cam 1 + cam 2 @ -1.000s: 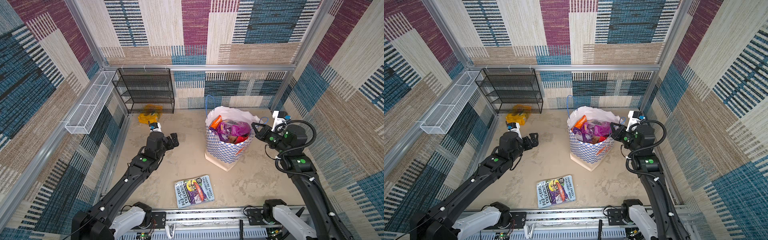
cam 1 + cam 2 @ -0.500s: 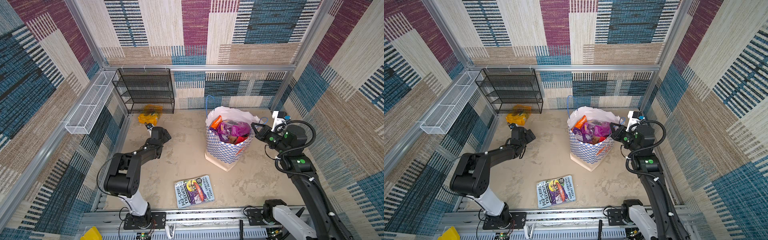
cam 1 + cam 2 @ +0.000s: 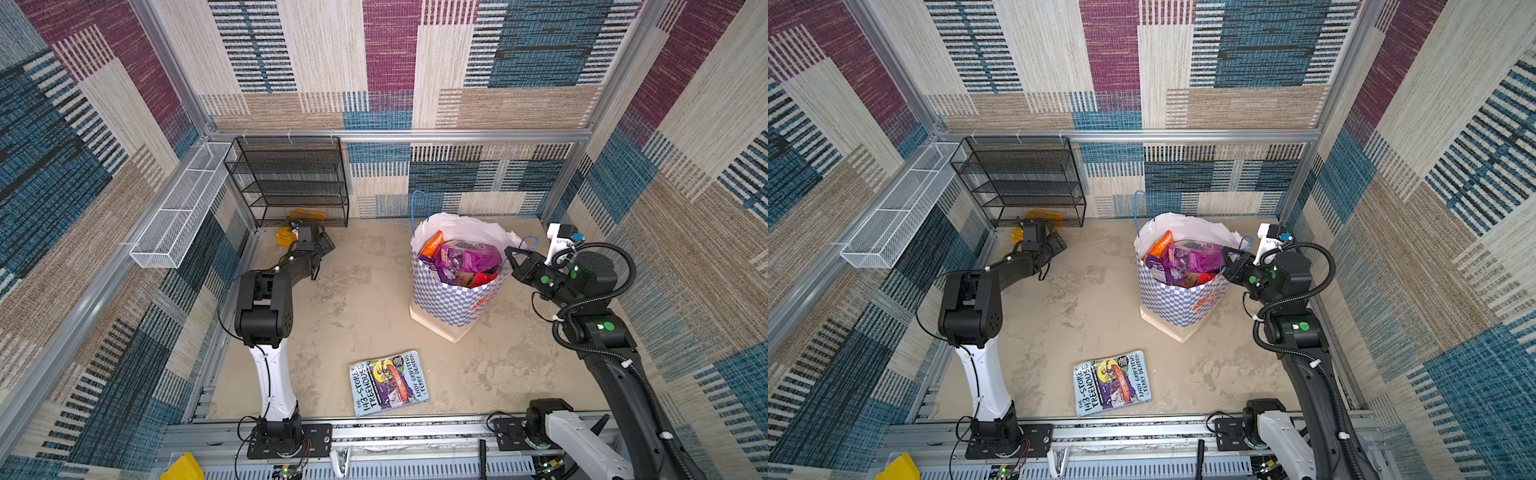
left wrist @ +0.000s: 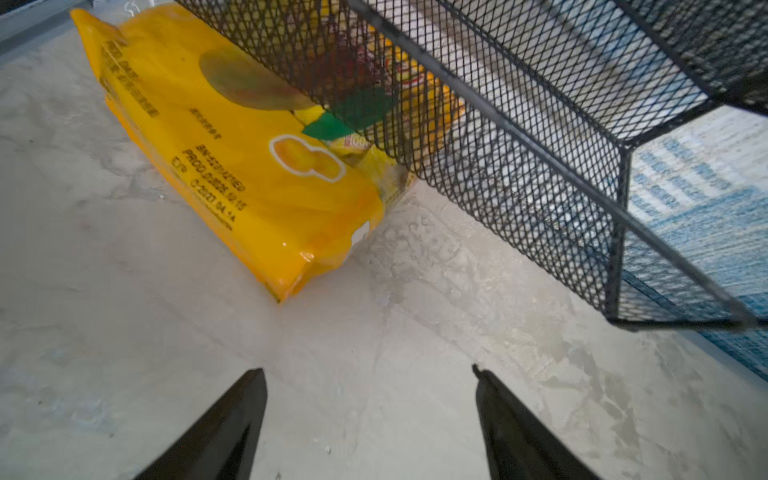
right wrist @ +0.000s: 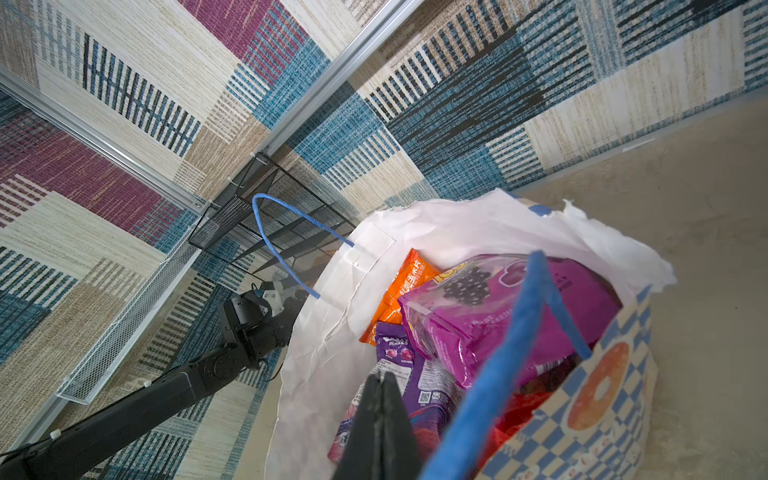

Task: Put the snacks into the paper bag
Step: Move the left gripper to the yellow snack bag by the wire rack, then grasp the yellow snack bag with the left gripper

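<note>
Snacks point(image 5: 457, 324) fill paper bag point(image 3: 453, 309), upright on floor point(image 3: 357, 299) right of centre: purple packet point(image 3: 469, 257) on top, orange packet point(image 3: 430, 247) and red packet point(image 3: 482, 277) beside it. Yellow packet point(image 4: 232, 166) lies on floor at foot of black mesh rack point(image 4: 498, 145), one end behind mesh. Left gripper point(image 4: 368, 370) low over floor just short of it, fingers wide, empty. Right gripper point(image 5: 380, 384) at bag rim, fingers pressed together; we see blue cord handle point(image 5: 492, 353) beside them, not between. Treehouse book point(image 3: 388, 382) flat on floor, apart from bag.
</note>
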`<state>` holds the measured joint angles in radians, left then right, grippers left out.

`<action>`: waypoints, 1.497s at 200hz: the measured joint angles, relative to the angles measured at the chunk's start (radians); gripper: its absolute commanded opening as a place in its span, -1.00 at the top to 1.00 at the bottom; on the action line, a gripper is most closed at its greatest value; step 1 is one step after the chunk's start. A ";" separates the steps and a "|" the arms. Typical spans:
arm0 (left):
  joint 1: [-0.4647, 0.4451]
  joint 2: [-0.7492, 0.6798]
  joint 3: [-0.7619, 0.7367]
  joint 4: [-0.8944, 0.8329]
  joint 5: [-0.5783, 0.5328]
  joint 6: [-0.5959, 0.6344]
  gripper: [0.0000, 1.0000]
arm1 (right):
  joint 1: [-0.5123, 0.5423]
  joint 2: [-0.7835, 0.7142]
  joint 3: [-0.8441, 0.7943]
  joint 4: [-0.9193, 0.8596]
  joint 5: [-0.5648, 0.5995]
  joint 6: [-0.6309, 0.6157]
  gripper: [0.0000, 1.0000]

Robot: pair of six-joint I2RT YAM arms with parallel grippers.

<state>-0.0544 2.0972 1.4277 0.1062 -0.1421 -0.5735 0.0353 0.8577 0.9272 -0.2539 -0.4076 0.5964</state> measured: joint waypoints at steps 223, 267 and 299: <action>0.121 0.207 0.145 0.087 0.071 -0.077 -0.13 | 0.000 0.012 0.002 0.000 0.015 0.000 0.96; 0.134 0.222 0.168 0.084 0.095 -0.077 0.32 | 0.000 0.011 0.002 -0.002 0.015 0.000 0.96; 0.142 0.230 0.178 0.086 0.110 -0.076 0.66 | 0.000 0.010 0.002 -0.002 0.016 0.000 0.96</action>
<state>0.0875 2.3268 1.6058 0.1925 -0.0319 -0.6498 0.0353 0.8680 0.9291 -0.2562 -0.3920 0.5964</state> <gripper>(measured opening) 0.202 0.051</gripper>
